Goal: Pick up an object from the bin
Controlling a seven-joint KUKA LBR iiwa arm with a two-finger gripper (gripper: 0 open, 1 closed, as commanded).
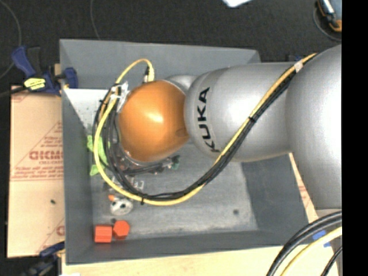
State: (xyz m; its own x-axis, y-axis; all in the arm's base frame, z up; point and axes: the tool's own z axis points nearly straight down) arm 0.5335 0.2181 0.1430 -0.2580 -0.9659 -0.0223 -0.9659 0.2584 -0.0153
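Gripper (126,167) was mostly hidden under the arm's round orange cover (150,119). Only dark hardware and looped yellow and black cables (172,197) poked out below it, so I could not tell whether it was released or clenched, or whether anything sat in it. It was low in the left half of the grey bin (241,211), near the left wall. Whatever lay directly beneath it was blocked by the cover and by the silver arm (247,114), which also hid the bin's upper right part. Nearest loose things seen: a small white-and-silver piece (121,206) on the floor just toward the near wall from the gripper, a tiny orange bit (112,198) beside it, and a green strip (92,151) at the left wall, partly behind cables. A small greenish thing (173,163) peeked out at the cover's lower right edge, too hidden to identify. In the lower left corner a red-orange cube (103,234) touched an orange block (121,229), both apart from the gripper.
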